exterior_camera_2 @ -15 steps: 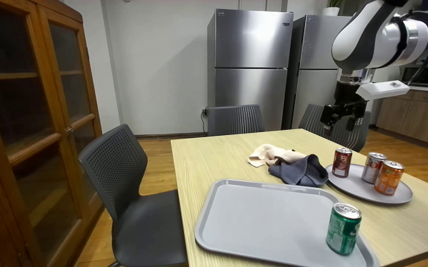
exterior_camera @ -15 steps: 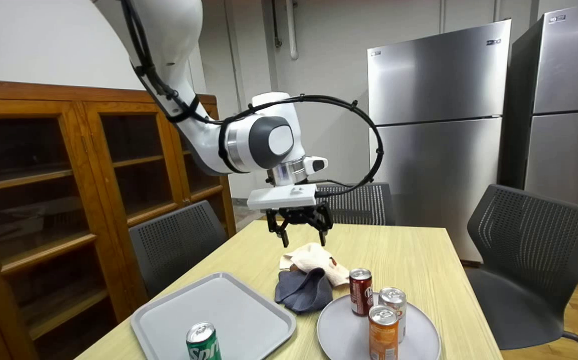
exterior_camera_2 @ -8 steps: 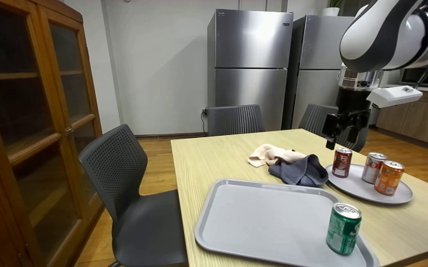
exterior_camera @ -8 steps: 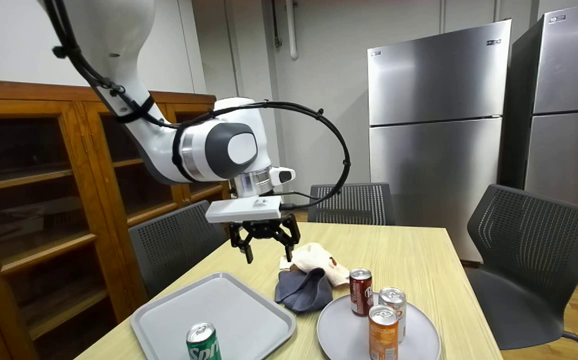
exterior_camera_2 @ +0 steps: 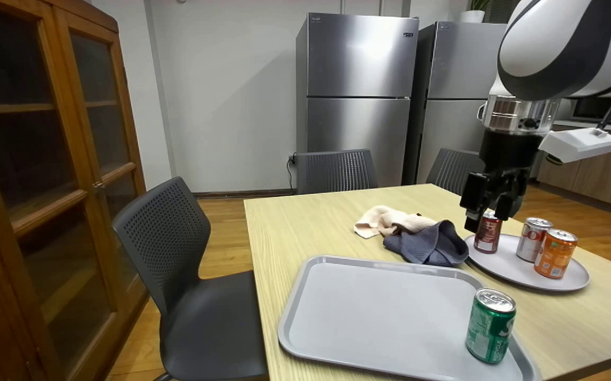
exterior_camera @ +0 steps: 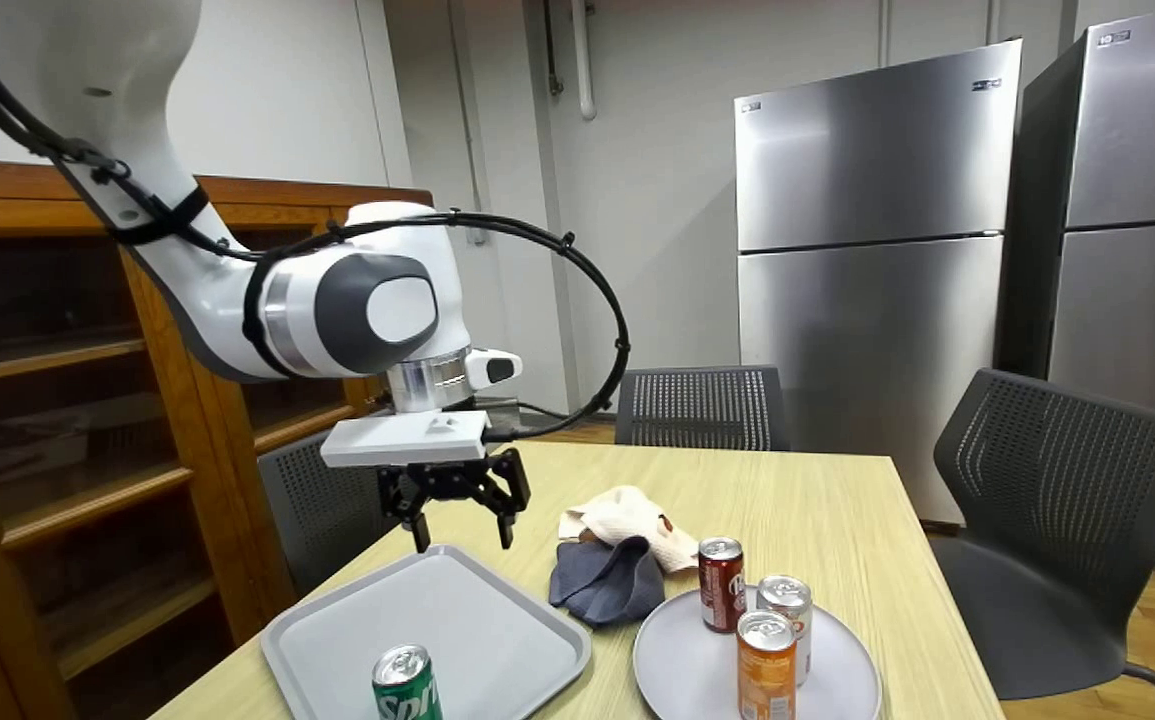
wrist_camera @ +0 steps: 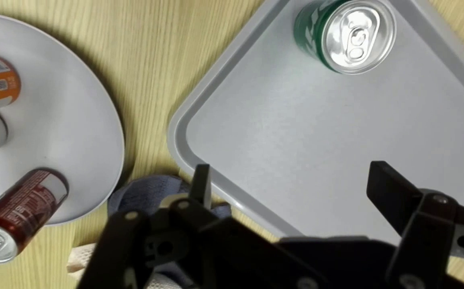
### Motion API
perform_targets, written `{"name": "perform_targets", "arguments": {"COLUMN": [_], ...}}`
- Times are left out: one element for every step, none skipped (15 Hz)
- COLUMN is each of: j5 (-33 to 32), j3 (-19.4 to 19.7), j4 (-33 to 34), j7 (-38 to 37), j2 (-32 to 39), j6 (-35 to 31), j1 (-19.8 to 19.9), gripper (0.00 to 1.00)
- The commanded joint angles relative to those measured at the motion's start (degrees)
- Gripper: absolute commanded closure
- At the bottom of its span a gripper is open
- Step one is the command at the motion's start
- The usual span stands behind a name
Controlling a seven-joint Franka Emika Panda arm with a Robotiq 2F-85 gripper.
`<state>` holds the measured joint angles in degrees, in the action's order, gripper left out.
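Observation:
My gripper [exterior_camera: 465, 544] stands open and empty in the air over the far part of the grey tray [exterior_camera: 477, 620]. Tray surface [wrist_camera: 280, 120] shows between its spread fingers in the wrist view. Upright near one end of that tray is a green can [exterior_camera_2: 490, 327], apart from the gripper; its silver lid tops the can [wrist_camera: 350, 36] in the wrist view. Beside the tray lie a dark blue cloth [exterior_camera_2: 424, 243] and a cream cloth [exterior_camera_2: 382, 218], bunched together. In an exterior view the gripper [exterior_camera_2: 487, 219] partly hides the dark red can's top.
A round grey plate [wrist_camera: 67, 120] holds a dark red can [exterior_camera: 721, 590], a silver can [exterior_camera_2: 534, 241] and an orange can [exterior_camera_2: 555, 254], all upright. Chairs [exterior_camera: 1067, 480] surround the wooden table [exterior_camera_2: 300, 227]. A wooden cabinet [exterior_camera_2: 80, 201] and steel refrigerators [exterior_camera: 867, 300] stand behind.
The arm has swung from above the cloths to above the tray, moving left and lower in an exterior view. Its jaws have stayed open. Cans, tray and cloths have not moved.

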<state>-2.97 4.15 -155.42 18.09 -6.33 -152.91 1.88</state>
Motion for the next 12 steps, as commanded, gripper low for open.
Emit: {"name": "perform_targets", "arguments": {"j5": [0.8,0.5,0.2,-0.3,-0.4,-0.7,-1.1,-1.1,-0.2,-0.8,-1.1,-1.5], "j3": [-0.8,-1.0,-1.1,-1.3,-1.5,-1.6,-1.8,-1.8,-1.9,-2.2,-2.5,-2.8], "j4": [-4.6,-5.0,-5.5,-5.9,-3.6,-3.8,-3.8,-3.8,-3.8,-3.8,-3.8,-3.8], "j7": [0.9,0.5,0.2,0.0,-0.1,-0.2,-0.6,-0.4,0.4,0.0,-0.2,-0.6], "j2": [-3.4,-3.3,-3.0,-2.8,-0.4,0.0,0.4,1.0,1.9,2.8,3.7,4.6], "j6": [-1.0,-1.1,-1.1,-1.4,-0.6,-0.7,-0.8,-1.1,-1.5,-2.0,-2.3,-2.6], "j1": [-1.8,-2.2,-2.5,-2.7,-2.9,-3.0,-3.1,-3.1,-3.5,-3.5,-3.6,-3.6], "gripper": [0.00,0.00,0.00,0.00,0.00,0.00,0.00,0.00,0.00,0.00,0.00,0.00]}}
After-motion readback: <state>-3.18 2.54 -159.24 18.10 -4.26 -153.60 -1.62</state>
